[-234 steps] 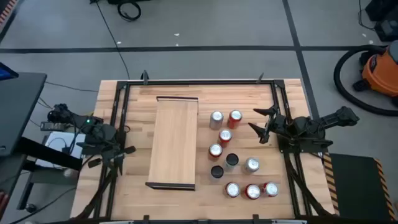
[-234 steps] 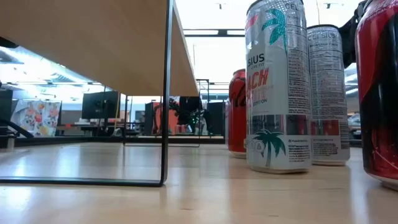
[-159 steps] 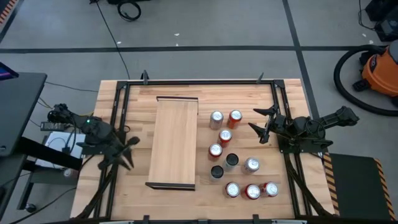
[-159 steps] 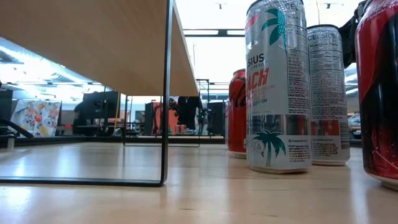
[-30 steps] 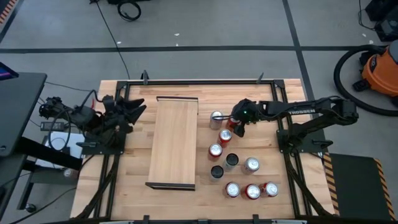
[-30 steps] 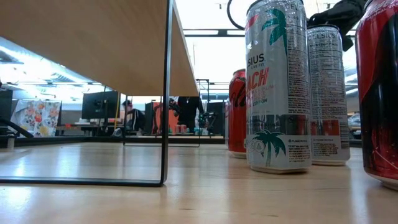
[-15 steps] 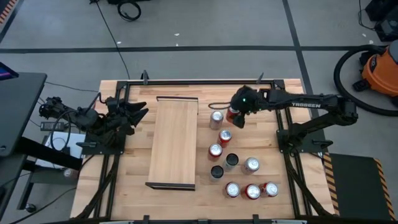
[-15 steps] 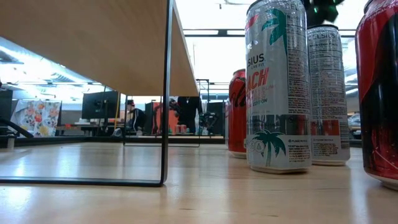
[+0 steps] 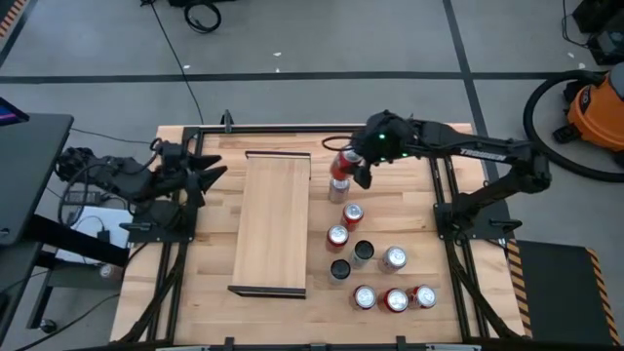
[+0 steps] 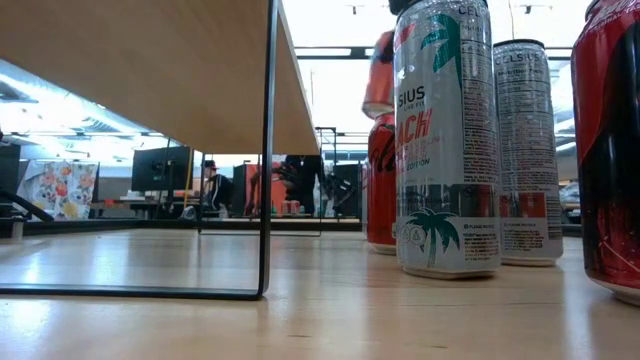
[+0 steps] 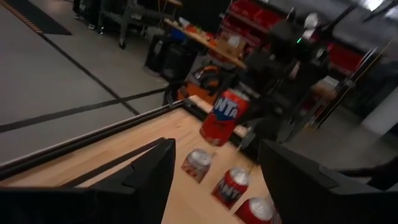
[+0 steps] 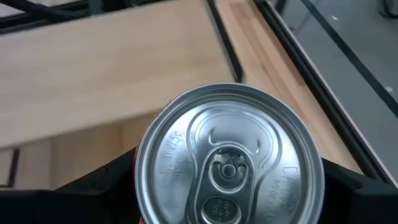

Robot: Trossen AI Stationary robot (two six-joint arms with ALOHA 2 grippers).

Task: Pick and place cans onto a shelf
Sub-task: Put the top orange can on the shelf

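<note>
A red can [image 9: 345, 159] hangs in the air, clamped in the right pincer [image 9: 353, 164] above the far part of the surface [image 9: 409, 224], just beside the shelf's [image 9: 273, 222] far right corner and over the silver can [image 9: 338, 189] standing there. In the left wrist view the same red can [image 11: 222, 118] tilts slightly and shows white letters reading "NTA" on its side. The right wrist view looks down on its round silver top [image 12: 229, 155] with the pull tab, dark fingers [image 12: 93, 183] pressed to either side of it, the pale shelf board [image 12: 112, 68] beyond.

The other cans stand in a loose group right of the shelf. In the low view the nearest silver can [image 10: 446, 140] carries a teal palm tree, the letters "SIUS" and red "ACH", with "EDITION" below; the can behind it [image 10: 527, 150] reads "CELSIUS" at its rim above small print. A red can [image 10: 382, 180] stands farther back, and another red one [image 10: 607, 150] fills the right edge.

The left pincer [image 9: 210, 173] hovers at the left edge of the surface, its fingers [image 11: 146, 177] spread apart and holding nothing.
</note>
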